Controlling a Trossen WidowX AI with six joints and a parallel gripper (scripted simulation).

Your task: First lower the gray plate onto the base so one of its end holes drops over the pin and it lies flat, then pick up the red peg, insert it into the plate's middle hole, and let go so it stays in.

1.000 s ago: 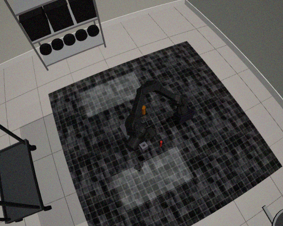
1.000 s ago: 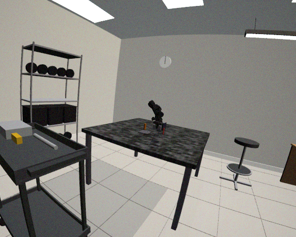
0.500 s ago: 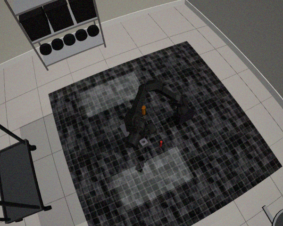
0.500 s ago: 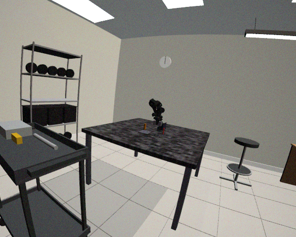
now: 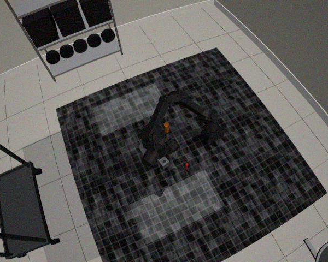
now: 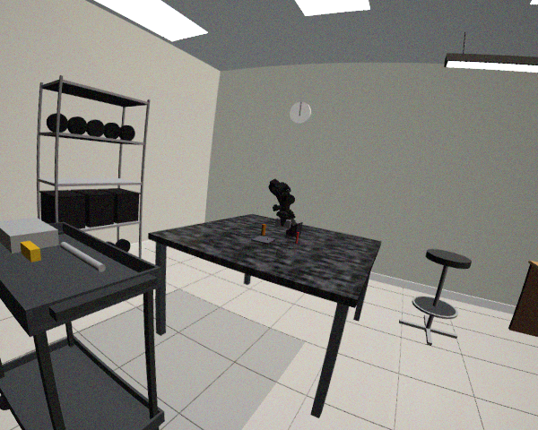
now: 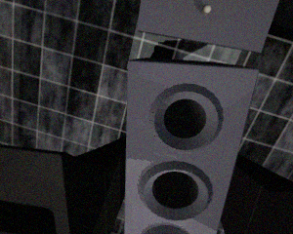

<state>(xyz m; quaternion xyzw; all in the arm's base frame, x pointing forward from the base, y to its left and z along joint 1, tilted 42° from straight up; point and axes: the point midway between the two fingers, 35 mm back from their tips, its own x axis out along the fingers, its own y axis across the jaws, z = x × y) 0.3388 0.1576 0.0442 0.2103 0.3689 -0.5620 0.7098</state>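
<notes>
My gripper (image 5: 158, 156) (image 6: 291, 231) (image 7: 172, 143) is shut on the gray plate (image 7: 186, 146). The plate has round holes along its length, and its free end (image 5: 164, 162) sticks out past the fingers, held above the table. In the wrist view the flat gray base (image 7: 205, 24) (image 6: 263, 239) lies just beyond the plate's end, with its small pale pin (image 7: 206, 8) apart from the plate. The red peg (image 5: 186, 166) (image 6: 297, 237) stands upright on the table a little to the right of the gripper. In the top view the arm hides most of the base.
An orange cylinder (image 5: 166, 127) (image 6: 263, 228) stands upright on the table beside the arm. The dark tiled table (image 5: 243, 158) (image 6: 325, 263) stands in a room with a shelf rack (image 5: 70, 34), a cart (image 6: 65, 272) and a stool (image 6: 445, 278).
</notes>
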